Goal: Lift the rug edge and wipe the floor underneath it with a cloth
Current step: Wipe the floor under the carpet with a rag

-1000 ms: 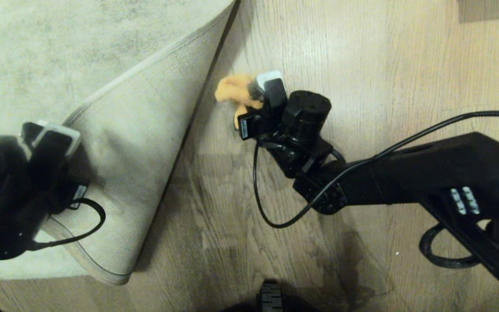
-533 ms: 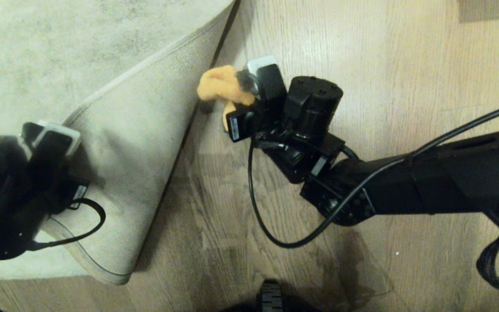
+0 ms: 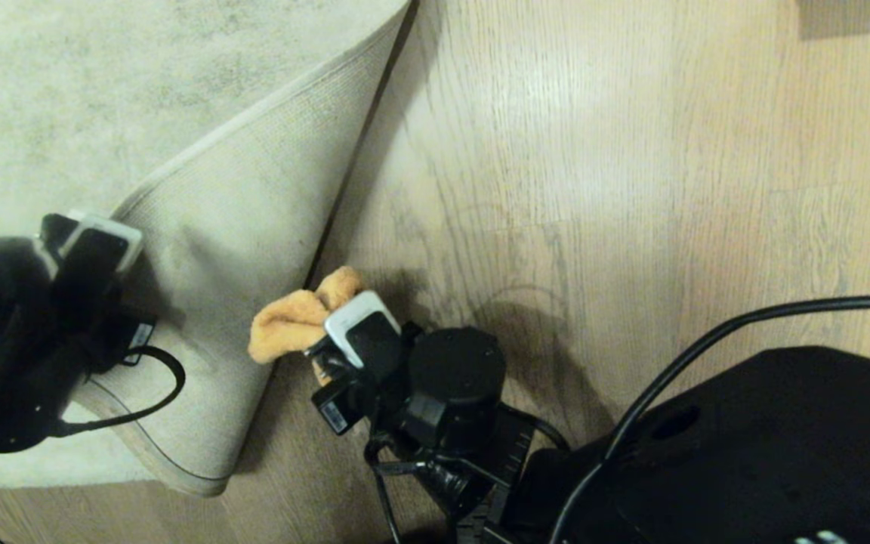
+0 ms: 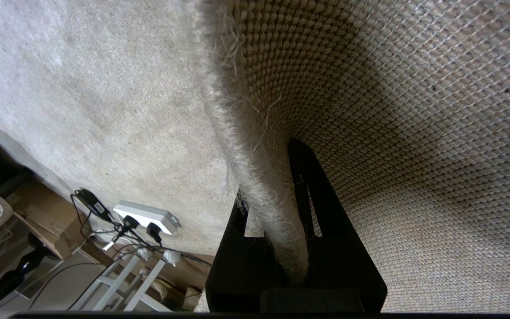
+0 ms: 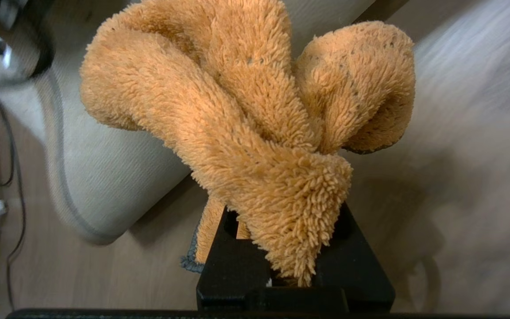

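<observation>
Your right gripper is clamped tight on the orange cloth, which bunches out ahead of the black fingers. You've got that cloth right at the dark trim of the rug edge, held up off the floor beside the fold. Your left gripper is pinched shut on the rug edge, holding the corner folded up so the woven backing faces you.

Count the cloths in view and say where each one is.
1. The cloth is bunched in the right gripper, beside the folded-back rug edge that the left gripper holds up. Others could be hidden beneath the rug.
</observation>
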Controlling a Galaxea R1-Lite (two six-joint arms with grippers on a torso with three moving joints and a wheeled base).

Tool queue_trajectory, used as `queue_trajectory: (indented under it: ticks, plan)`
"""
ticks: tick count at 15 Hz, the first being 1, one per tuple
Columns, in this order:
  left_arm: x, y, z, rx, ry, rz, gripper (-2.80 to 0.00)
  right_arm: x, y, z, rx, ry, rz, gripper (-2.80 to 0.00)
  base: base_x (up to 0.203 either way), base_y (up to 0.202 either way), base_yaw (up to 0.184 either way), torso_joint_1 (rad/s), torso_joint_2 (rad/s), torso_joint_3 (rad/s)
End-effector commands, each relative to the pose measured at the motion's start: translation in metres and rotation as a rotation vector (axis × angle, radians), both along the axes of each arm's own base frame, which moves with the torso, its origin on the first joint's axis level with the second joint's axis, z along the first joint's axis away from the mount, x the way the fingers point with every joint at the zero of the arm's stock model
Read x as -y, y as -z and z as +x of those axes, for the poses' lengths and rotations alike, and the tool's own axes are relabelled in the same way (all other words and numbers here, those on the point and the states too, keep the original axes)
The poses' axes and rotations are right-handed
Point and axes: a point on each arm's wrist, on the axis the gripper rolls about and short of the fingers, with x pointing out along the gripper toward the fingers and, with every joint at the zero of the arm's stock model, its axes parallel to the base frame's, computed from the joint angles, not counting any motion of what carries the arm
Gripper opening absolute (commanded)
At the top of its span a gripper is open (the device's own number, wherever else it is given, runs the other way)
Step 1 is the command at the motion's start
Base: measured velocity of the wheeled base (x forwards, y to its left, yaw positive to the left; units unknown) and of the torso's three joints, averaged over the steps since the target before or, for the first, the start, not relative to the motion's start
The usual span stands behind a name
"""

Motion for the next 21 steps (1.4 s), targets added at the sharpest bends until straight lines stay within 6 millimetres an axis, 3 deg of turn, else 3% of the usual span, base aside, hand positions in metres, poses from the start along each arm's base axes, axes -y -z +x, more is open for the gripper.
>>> queue_trajectory:
  ticks: [1,5,7,9,13,16,19,21]
  plan:
    - [0.000,0.000,0.001,0.000,-0.002,0.003,-2.80,-0.013,0.046,0.002,-0.026,-0.010,-0.050,-2.80,0.000,0.000,0.000,0.000,0.00,0.000]
    - [0.000,0.001,0.000,-0.004,-0.003,0.004,-2.80,-0.028,0.061,0.028,0.002,0.024,0.006,-2.80,0.000,0.000,0.000,0.000,0.00,0.000]
    - [0.000,0.004,-0.001,-0.015,-0.003,0.005,-2.80,-0.023,0.066,0.051,0.016,0.069,0.030,-2.80,0.000,0.000,0.000,0.000,0.00,0.000]
    - [0.000,0.004,-0.001,-0.015,-0.004,0.004,-2.80,-0.013,0.058,0.072,0.040,0.117,0.065,-2.80,0.000,0.000,0.000,0.000,0.00,0.000]
    - [0.000,0.006,-0.001,-0.021,-0.002,0.004,-2.80,0.011,0.016,0.112,0.103,0.215,0.142,-2.80,0.000,0.000,0.000,0.000,0.00,0.000]
    - [0.000,0.007,-0.002,-0.024,-0.001,0.004,-2.80,0.042,-0.025,0.140,0.165,0.303,0.178,-2.80,0.000,0.000,0.000,0.000,0.00,0.000]
    - [0.000,0.007,-0.003,-0.020,0.000,0.005,-2.80,0.076,-0.073,0.156,0.216,0.378,0.205,-2.80,0.000,0.000,0.000,0.000,0.00,0.000]
    - [0.000,0.006,-0.003,-0.010,0.000,0.004,-2.80,0.091,-0.096,0.155,0.235,0.402,0.222,-2.80,0.000,0.000,0.000,0.000,0.00,0.000]
